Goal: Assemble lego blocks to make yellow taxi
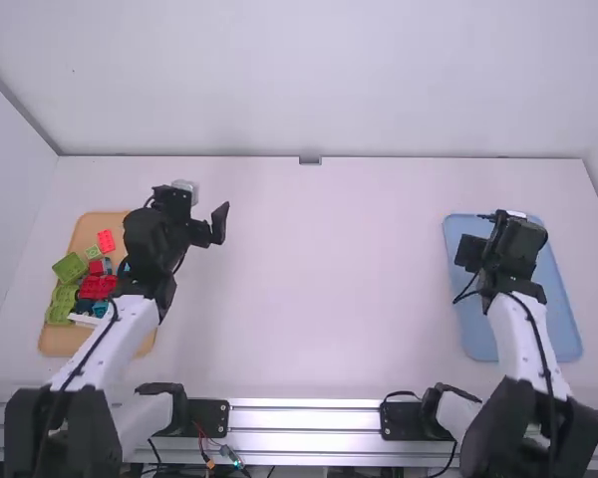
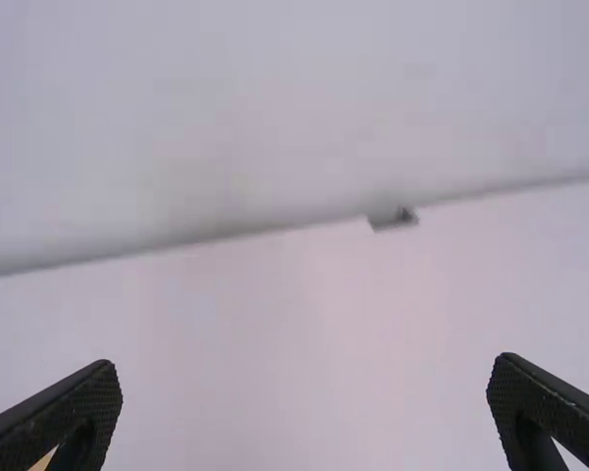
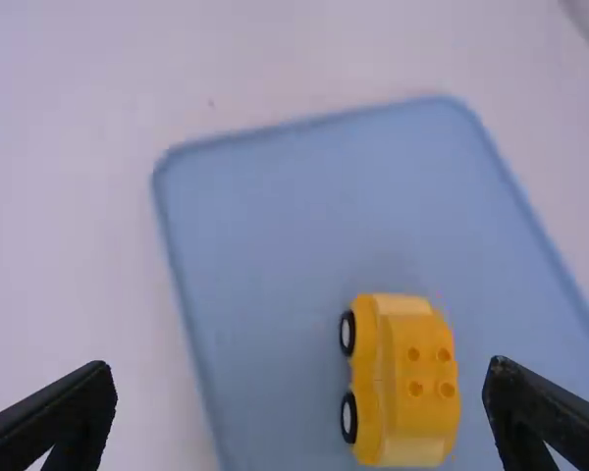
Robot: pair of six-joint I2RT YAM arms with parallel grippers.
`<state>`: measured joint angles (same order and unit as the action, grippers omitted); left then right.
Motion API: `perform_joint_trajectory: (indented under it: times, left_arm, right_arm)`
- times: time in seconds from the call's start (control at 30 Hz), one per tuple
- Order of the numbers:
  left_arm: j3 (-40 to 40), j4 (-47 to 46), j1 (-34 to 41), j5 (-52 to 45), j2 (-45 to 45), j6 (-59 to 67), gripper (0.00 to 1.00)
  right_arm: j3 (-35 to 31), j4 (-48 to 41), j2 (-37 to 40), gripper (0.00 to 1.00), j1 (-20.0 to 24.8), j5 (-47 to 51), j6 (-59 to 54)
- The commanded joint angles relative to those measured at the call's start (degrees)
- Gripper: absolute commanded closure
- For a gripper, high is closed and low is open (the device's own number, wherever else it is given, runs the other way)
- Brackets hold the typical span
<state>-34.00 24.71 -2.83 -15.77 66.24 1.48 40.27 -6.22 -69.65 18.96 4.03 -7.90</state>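
our right gripper [image 3: 301,368] hung open and empty above the yellow taxi [image 3: 407,392].
in the right wrist view, the taxi sat on the blue tray [image 3: 275,245], offset from the gap's middle toward one finger [image 3: 535,407]. its long axis ran roughly along our fingers' reach, across their closing line, so a grasp would have called for sidestepping to centre it, without turning much. we judged it already assembled, wheels on. in the left wrist view, our left gripper [image 2: 306,371] had its fingers wide apart with nothing between, facing the table's far edge [image 2: 275,231]. in the high view, our left arm [image 1: 115,334] stood by the tan tray [image 1: 85,234] of loose blocks [image 1: 70,267]; our right arm [image 1: 523,344] was nearer the taxi.
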Motion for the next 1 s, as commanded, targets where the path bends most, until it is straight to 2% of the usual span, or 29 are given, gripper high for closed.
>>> perform_joint_trajectory:
  times: [0.0, 0.2, 0.4, 0.57, 0.8, 0.97]
  left_arm:
    - [-1.33, 0.11, -0.72, 0.24, -5.79, -8.39, 0.01]
    - [-1.36, -1.99, -0.55, 0.44, -13.94, -9.57, 0.01]
    - [2.04, -5.47, 2.82, 3.76, -17.64, -6.2, 0.07]
    - [6.12, -9.55, 2.83, 7.85, -21.73, -2.12, 0.14]
    - [13.57, -17.0, 2.83, 15.3, -29.18, -1.48, 0.27]
    - [20.29, -23.72, 2.83, 15.77, -35.89, -1.48, 0.39]
  right_arm:
    - [0.59, -1.38, 6.69, 0.01, -3.43, 0.28, 0.17]
    - [0.59, -1.75, 17.88, 0.01, -10.78, 0.33, 0.02]
    - [-2.75, 1.59, 21.83, 0.07, -14.49, -3.03, 3.32]
    - [-6.72, 5.56, 25.8, 0.14, -18.45, -4.03, 7.29]
    - [-13.85, 6.22, 32.93, 0.26, -18.96, -4.03, 7.9]
    - [-20.38, 6.22, 39.46, 0.38, -18.96, -4.03, 7.9]
